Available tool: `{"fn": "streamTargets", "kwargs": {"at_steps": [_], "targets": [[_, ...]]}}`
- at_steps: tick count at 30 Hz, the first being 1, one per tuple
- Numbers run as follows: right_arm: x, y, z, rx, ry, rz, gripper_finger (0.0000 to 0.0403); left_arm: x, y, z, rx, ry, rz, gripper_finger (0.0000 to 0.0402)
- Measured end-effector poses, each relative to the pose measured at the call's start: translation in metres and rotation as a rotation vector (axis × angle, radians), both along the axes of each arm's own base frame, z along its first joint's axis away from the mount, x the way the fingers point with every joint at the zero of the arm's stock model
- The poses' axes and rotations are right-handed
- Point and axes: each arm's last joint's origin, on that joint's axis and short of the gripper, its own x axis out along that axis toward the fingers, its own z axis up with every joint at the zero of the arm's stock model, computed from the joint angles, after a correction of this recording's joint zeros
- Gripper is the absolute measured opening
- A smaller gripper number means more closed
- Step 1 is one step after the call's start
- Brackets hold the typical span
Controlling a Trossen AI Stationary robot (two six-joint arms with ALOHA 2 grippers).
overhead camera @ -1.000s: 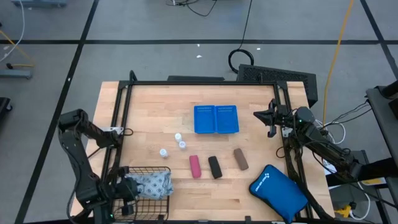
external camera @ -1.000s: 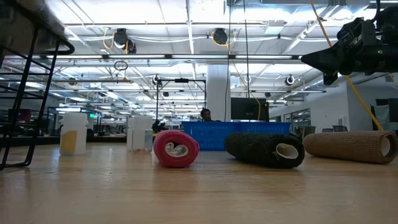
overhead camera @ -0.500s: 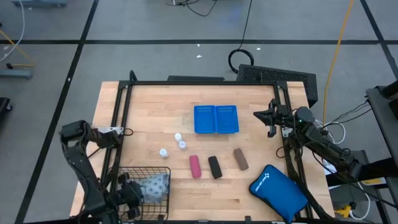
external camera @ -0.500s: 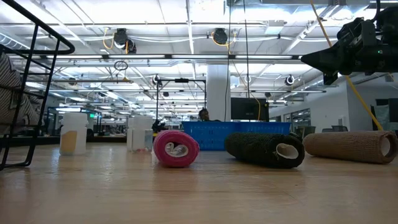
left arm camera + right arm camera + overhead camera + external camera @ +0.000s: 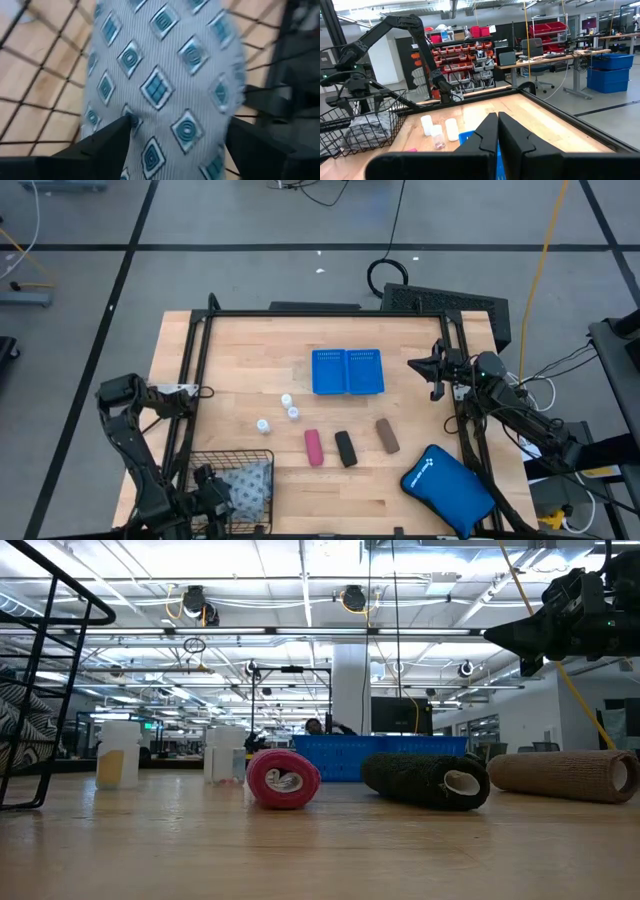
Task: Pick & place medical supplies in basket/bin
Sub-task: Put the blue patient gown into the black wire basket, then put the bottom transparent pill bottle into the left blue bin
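While soft pack (image 5: 247,483) fills basket (image 5: 232,456) — left end effector (image 5: 175,142) spread

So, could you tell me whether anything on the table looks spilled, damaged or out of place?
Nothing stands out. The soft pack lies in the wire basket; the vials stand upright, and the rolls lie in a row near the blue tray.

The soft pack (image 5: 247,485) lies in the basket (image 5: 232,465) at the desk's (image 5: 240,360) front left corner. 3 vials (image 5: 282,412) stand mid-desk, the tray (image 5: 348,371) behind them. 3 rolls (image 5: 346,446) lie in a row before the tray, with the pouch (image 5: 447,486) to their right.
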Motion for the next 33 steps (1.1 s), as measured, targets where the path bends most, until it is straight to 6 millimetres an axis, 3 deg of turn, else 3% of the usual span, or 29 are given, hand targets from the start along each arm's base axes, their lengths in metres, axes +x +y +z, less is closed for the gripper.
{"fn": "streamTargets", "kwargs": {"at_steps": [11,21,28,33], "targets": [[0.0,0.0,0.0,0.0,0.0,0.0,0.0004,-0.003,0.013,0.036,-0.085,-0.1,-0.002,0.0289],[0.0,0.0,0.0,0.0,0.0,0.0,0.0004,0.0,0.045,0.086,-0.103,-0.408,0.071,0.029],[0.0,0.0,0.0,0.0,0.0,0.0,0.0004,0.017,0.074,0.112,0.057,-0.562,0.072,0.0285],[0.0,0.0,0.0,0.0,0.0,0.0,0.0004,0.036,0.097,0.123,0.362,-0.594,0.004,0.0285]]}}
